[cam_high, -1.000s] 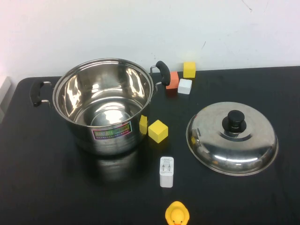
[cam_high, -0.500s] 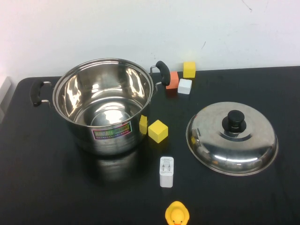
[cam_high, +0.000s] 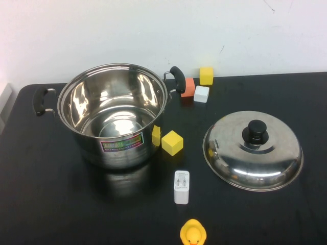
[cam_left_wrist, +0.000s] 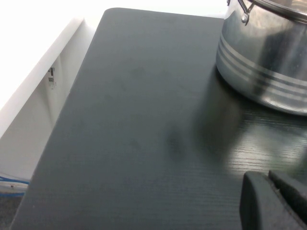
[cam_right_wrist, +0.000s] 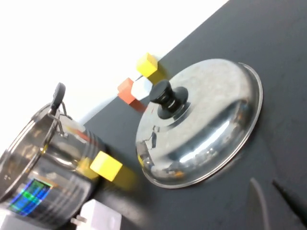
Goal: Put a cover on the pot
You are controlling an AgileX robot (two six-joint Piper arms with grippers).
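The pot point(cam_high: 92, 148) is a large steel stockpot with black side handles and a colourful label. It stands open and empty at the left of the black table point(cam_high: 51, 204). The domed steel lid point(cam_high: 265, 158) with a black knob point(cam_high: 255, 131) lies flat on the table to its right. Neither arm shows in the high view. My left gripper point(cam_left_wrist: 268, 176) is shut and empty, high over the table beside the pot point(cam_left_wrist: 268, 57). My right gripper point(cam_right_wrist: 268, 184) is nearly shut and empty, well short of the lid point(cam_right_wrist: 206, 129); the pot point(cam_right_wrist: 43, 182) is beyond it.
A yellow cube point(cam_high: 172, 142) sits between pot and lid. An orange block point(cam_high: 188, 87), a white block point(cam_high: 201, 94) and a yellow block point(cam_high: 206, 75) stand at the back. A white charger point(cam_high: 181, 187) and a rubber duck point(cam_high: 193, 233) lie near the front edge.
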